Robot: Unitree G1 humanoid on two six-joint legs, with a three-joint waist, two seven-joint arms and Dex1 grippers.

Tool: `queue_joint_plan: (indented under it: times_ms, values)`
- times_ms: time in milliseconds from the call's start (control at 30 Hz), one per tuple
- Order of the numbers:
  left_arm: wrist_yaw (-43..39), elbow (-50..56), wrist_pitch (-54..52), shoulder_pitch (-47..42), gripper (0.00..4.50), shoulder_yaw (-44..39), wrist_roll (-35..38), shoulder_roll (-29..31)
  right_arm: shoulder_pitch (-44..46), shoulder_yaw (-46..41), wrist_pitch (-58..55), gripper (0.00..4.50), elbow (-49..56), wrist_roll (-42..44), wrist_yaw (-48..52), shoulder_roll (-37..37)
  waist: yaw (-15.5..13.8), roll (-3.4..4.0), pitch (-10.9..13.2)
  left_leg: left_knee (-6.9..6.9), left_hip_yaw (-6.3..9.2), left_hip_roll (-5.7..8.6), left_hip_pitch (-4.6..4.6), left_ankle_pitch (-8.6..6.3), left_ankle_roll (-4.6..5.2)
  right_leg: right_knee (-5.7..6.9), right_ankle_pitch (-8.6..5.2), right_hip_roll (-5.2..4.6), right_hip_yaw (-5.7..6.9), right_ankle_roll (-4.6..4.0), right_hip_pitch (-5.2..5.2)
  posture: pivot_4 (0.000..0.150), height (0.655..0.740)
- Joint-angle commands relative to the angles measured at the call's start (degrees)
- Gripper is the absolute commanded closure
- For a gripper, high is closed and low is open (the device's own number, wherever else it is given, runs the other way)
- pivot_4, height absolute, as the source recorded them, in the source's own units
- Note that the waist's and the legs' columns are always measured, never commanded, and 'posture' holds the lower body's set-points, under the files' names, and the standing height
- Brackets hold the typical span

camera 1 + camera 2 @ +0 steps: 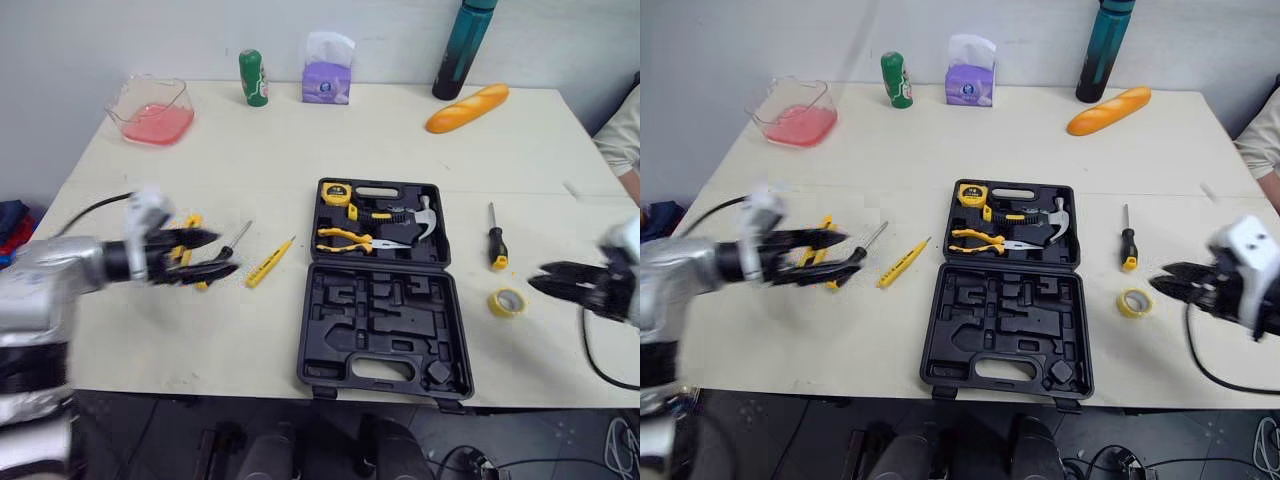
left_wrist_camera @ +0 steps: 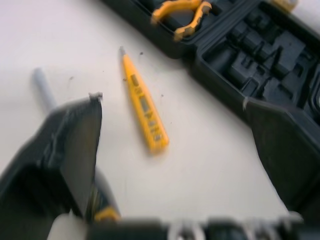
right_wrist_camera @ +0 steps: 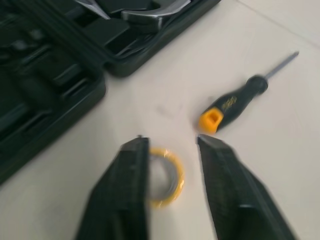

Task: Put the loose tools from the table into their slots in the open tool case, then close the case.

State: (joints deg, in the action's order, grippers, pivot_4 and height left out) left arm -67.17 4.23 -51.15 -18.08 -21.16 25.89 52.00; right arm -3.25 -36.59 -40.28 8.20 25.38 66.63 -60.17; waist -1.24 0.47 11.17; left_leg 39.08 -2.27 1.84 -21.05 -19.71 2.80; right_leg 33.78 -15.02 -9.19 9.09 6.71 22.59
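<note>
The right gripper [image 1: 538,276], fingers spread, hovers over the cream table [image 1: 300,150] with the flat yellow tape roll [image 1: 508,301] just ahead of its tips, toward the case. The left gripper [image 1: 225,252], fingers also spread wide, hangs above a grey-shafted screwdriver [image 1: 237,238]. The slim yellow tester pen [image 1: 269,263] lies just beyond it, its long axis slanting toward the open black plastic tool case [image 1: 385,320]. Farther back on the right lies a black-and-yellow-handled screwdriver [image 1: 496,245], its shaft pointing away. The right arm looks best placed for the tape.

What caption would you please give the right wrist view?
Open right gripper facing yellow tape roll, screwdriver and tool case nearby.
</note>
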Motion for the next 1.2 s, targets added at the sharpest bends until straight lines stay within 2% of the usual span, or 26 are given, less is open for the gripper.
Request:
queue_joint_plan:
  times_ms: [33, 100, 200, 333, 467, 600, 733, 867, 1033, 1200]
  values:
    - [-3.0, 0.2, 1.0, 8.9, 0.00, -10.9, 2.4, 4.3, -4.9, -10.3, 0.3, 1.03, 0.5, 0.9, 3.5, -1.6, -0.1, 0.00, 0.0, 0.02, -0.01, 0.00, -0.02, -0.01, 0.01, 0.00, 0.00, -0.01, 0.00, 0.00, 0.01, 0.150, 0.7314]
    - [-3.9, -4.1, 2.9, 14.7, 0.00, -17.6, 1.6, 6.6, -7.4, -15.5, -0.3, 0.04, -1.5, 0.8, 4.2, -1.9, -0.4, -0.01, 0.0, 0.09, 0.02, 0.00, 0.07, -0.09, 0.07, -0.01, 0.05, -0.07, -0.03, -0.04, -0.11, 0.150, 0.7314]
    - [-4.2, -10.3, 6.2, 20.4, 0.00, -23.7, 0.3, 8.5, -10.8, -20.6, 0.6, 0.04, -4.1, 0.2, 5.7, -1.8, -0.6, 0.00, 0.0, 0.09, 0.12, 0.05, 0.06, -0.37, -0.20, -0.19, 0.05, -0.31, -0.11, -0.08, -0.05, 0.150, 0.7314]
    - [-3.0, -13.9, 10.0, 23.8, 0.00, -26.0, -0.3, 9.0, -12.2, -22.3, 2.2, 0.04, -6.5, -0.2, 4.9, -1.9, -0.3, 0.03, 0.0, 0.06, 0.15, -0.04, 0.03, -0.49, -0.33, -0.07, -0.02, -0.36, -0.10, -0.18, 0.00, 0.150, 0.7314]
    - [-2.1, -13.5, 12.1, 24.6, 0.00, -24.8, 0.0, 8.8, -11.4, -21.3, 3.6, 0.04, -7.6, -0.3, 4.0, -2.2, -0.1, 0.03, 0.0, 0.05, 0.11, -0.08, 0.05, -0.49, -0.34, 0.02, -0.01, -0.36, -0.12, -0.18, 0.00, 0.150, 0.7314]
    - [4.1, -6.7, 16.8, 24.2, 0.00, -18.8, -3.0, 5.5, -8.6, -18.8, 2.3, 0.04, -4.7, 2.3, 2.5, -1.8, -0.1, 0.13, 0.0, 0.05, 0.09, -0.09, 0.08, -0.50, -0.37, 0.03, -0.01, -0.39, -0.16, -0.18, 0.00, 0.150, 0.7314]
    - [13.0, 5.6, 7.6, 19.1, 0.00, -13.9, 1.7, 0.9, -4.0, -13.1, -5.0, 0.04, 8.4, 11.8, -0.4, 0.9, -0.2, 0.12, 0.0, 0.06, 0.10, -0.14, 0.06, -0.49, -0.39, 0.07, 0.00, -0.39, -0.19, -0.19, 0.00, 0.150, 0.7314]
    - [22.0, 12.1, 0.3, 14.2, 0.00, -7.9, 1.6, -2.2, 4.1, -4.7, -10.7, 0.04, 20.0, 22.9, -6.6, 2.9, -0.2, 0.12, 0.0, 0.06, 0.12, -0.23, 0.07, -0.30, -0.20, 0.09, 0.00, -0.25, -0.16, -0.21, -0.01, 0.150, 0.7314]
    - [28.6, 13.9, -3.8, 7.3, 0.00, 0.6, 0.7, -5.0, 17.7, 8.9, -12.5, 0.04, 26.5, 31.4, -13.0, 5.6, -0.2, 0.10, 0.0, 0.08, 0.07, -0.17, 0.07, -0.22, -0.17, 0.09, 0.01, 0.00, -0.16, -0.21, 0.00, 0.150, 0.7314]
    - [33.3, 9.5, -2.7, 1.6, 0.00, 7.7, -2.7, -8.0, 29.6, 22.2, -11.1, 0.04, 26.4, 31.8, -15.7, 10.5, -0.3, 0.05, 0.0, 0.14, 0.07, -0.15, 0.03, -0.19, -0.14, 0.08, 0.01, 0.12, -0.17, -0.21, 0.00, 0.150, 0.7314]
